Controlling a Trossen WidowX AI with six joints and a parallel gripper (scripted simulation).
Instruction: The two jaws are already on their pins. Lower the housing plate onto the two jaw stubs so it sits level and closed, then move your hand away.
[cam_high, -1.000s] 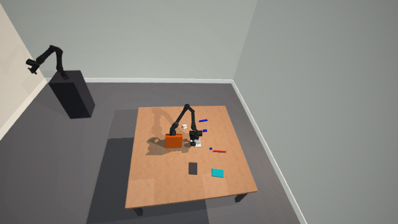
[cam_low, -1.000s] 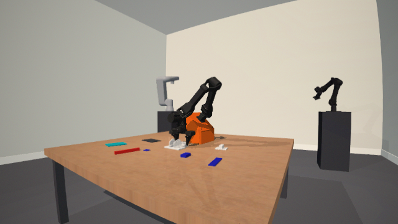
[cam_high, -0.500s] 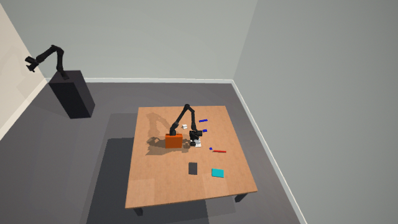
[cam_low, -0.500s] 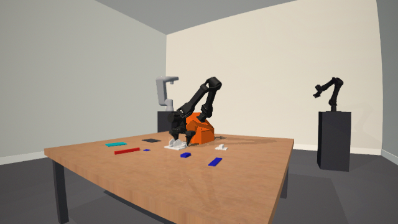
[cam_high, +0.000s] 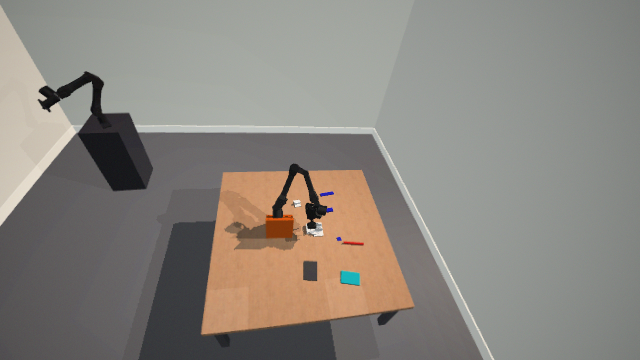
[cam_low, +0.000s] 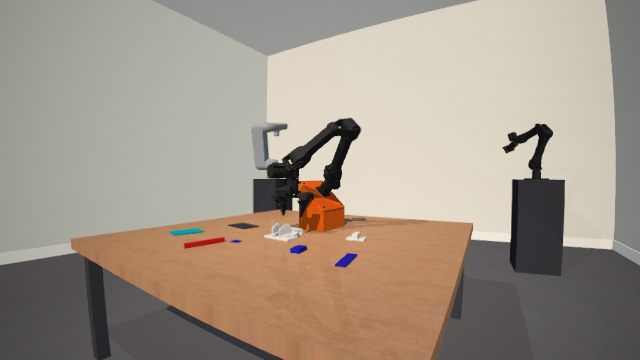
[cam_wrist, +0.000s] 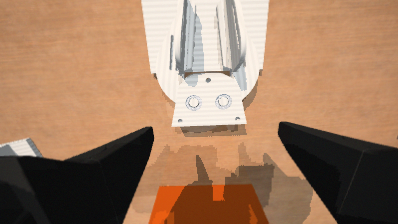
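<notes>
Between the left edge of the bench (cam_high: 250, 310) (cam_low: 300, 300) (cam_wrist: 325, 75) and its middle, as the top view has it, the arm (cam_high: 286, 187) (cam_low: 345, 150) rises from an orange base (cam_high: 287, 232) (cam_low: 334, 220) (cam_wrist: 235, 210) and folds over toward the right edge. Its hand (cam_high: 312, 226) (cam_low: 293, 214) (cam_wrist: 215, 130) is spread almost as wide as it goes and has hold of nothing. Beside the base, on the side facing the right edge, lies the white assembly (cam_high: 318, 233) (cam_low: 282, 237) (cam_wrist: 150, 30); the housing plate (cam_wrist: 208, 112) appears to be the flat piece at its end, in the wrist view. I take the step in hand to be the last one — the plate let go, the hand to be moved away. The next move calls for a straight lift, fingers kept wide, then a swing well clear; whether the plate is truly level and closed I cannot tell. The exterior view shows a gap between fingertips and assembly that the top view, with the arm in front, hides. Only the wrist view makes out the smallest things — two ringed holes (cam_wrist: 187, 103) in the plate — though neither jaw stub can be confirmed there.
</notes>
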